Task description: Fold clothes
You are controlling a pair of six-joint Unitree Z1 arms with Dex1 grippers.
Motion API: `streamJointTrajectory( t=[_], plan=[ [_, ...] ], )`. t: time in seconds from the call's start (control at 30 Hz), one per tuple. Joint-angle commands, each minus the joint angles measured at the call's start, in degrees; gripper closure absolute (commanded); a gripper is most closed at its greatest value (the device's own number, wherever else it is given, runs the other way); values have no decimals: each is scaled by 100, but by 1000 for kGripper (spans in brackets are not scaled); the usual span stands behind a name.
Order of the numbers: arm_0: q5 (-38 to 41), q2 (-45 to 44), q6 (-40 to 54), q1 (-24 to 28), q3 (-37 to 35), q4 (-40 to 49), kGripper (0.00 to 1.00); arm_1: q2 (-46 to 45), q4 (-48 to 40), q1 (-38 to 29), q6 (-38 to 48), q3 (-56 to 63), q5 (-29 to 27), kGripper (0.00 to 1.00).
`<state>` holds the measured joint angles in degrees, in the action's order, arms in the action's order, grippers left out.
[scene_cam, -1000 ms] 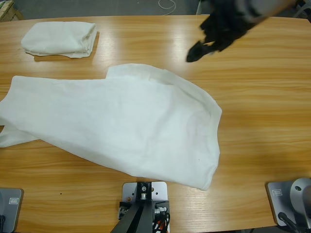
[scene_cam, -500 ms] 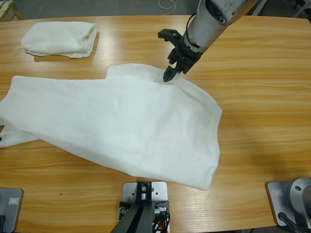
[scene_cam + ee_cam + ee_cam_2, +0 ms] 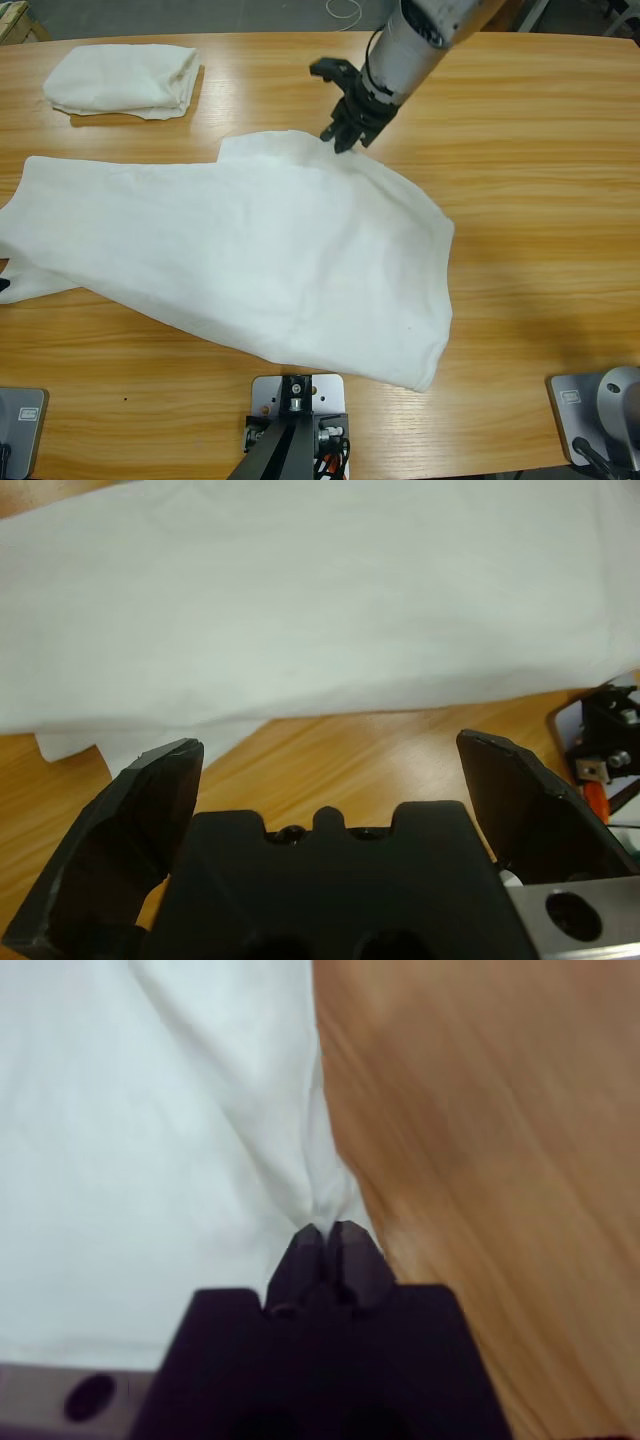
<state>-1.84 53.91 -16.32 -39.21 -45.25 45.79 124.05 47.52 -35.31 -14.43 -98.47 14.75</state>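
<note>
Wooden table [image 3: 540, 180], long, w/ a big white shirt [image 3: 250, 260] spread flat across its middle & left side, reaching off the left edge. A folded shirt [image 3: 122, 80] sits at the far left corner. Right gripper [image 3: 345, 135] is pinched tight on the spread shirt's far edge, cloth bunched at its tips. Left gripper [image 3: 325, 770] gapes wide, holding nothing, high over bare wood just beside the shirt's edge.

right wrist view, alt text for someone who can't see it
The right gripper, jaws shut, pinches the edge of a white T-shirt into a small peak. The shirt fills the left half; bare wooden table fills the right.
</note>
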Motion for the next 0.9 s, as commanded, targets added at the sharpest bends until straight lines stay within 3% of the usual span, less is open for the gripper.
streamJointTrajectory(
  t=[0.03,0.13,0.23,0.4,0.6,0.63,0.67,0.7,0.8,0.9],
  plan=[
    [-27,176,-38,-50,-2,31,0,594,536,69,306,-690,290,1000],
    [-27,208,-33,-51,-2,35,0,693,622,429,439,-1140,-46,1000],
    [-27,208,-29,-50,-5,35,0,860,882,1232,650,-2004,-445,1000],
    [-27,250,-29,-51,-23,35,0,888,808,2484,1171,-2574,-301,1000],
    [-27,306,-29,-50,-35,44,0,1034,821,2932,1381,-2519,-586,1000],
    [-27,329,-29,-50,-40,44,0,1035,914,2876,1445,-2486,-584,777],
    [-27,343,-26,-50,-46,44,0,1028,1058,2779,1454,-2483,-649,166],
    [-23,353,-17,-51,-47,44,0,995,1186,2677,1452,-2479,-804,5],
    [-18,366,-12,-51,-54,49,0,652,1295,2357,1520,-2417,-1522,0],
    [-18,366,-12,-51,-54,52,0,-54,1251,2422,2248,-1739,-1714,0]
  ],
)
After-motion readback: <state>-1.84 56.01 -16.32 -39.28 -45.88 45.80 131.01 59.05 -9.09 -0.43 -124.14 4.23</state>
